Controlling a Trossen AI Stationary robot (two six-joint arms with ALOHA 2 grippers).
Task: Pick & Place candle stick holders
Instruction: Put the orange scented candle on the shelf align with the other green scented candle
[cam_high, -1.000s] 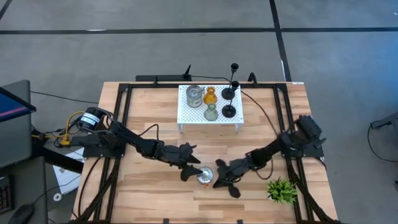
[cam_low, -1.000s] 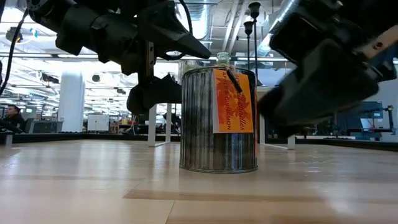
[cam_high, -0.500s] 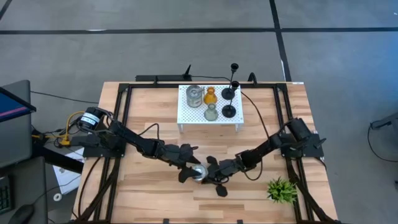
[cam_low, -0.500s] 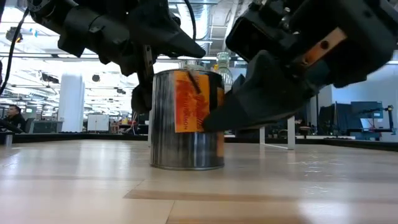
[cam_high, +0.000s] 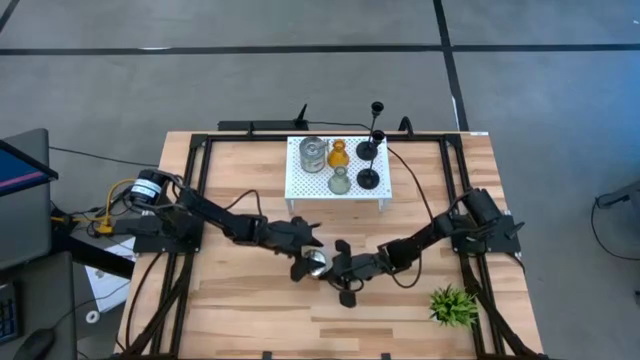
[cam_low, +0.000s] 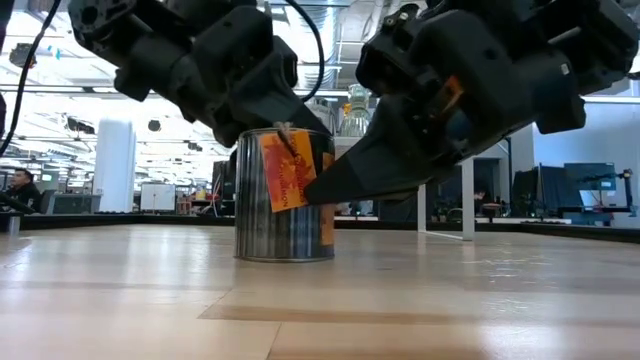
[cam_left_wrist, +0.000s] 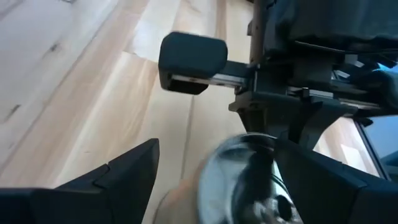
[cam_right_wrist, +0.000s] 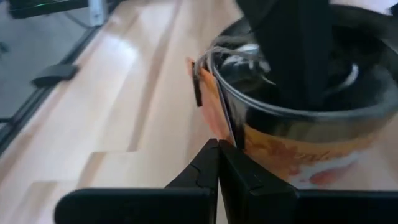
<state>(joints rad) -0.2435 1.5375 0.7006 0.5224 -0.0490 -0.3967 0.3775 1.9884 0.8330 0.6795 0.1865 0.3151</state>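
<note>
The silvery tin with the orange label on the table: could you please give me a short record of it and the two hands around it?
object: silvery tin, orange label, upright on the wooden table
left hand: open, fingers on either side of the tin
right hand: shut, its tip against the tin's side
white perforated stand: holds five other holders
green plant: near the table's right corner

left gripper (cam_high: 303, 252) spread wide; right gripper (cam_high: 333, 262) pinched closed
</note>
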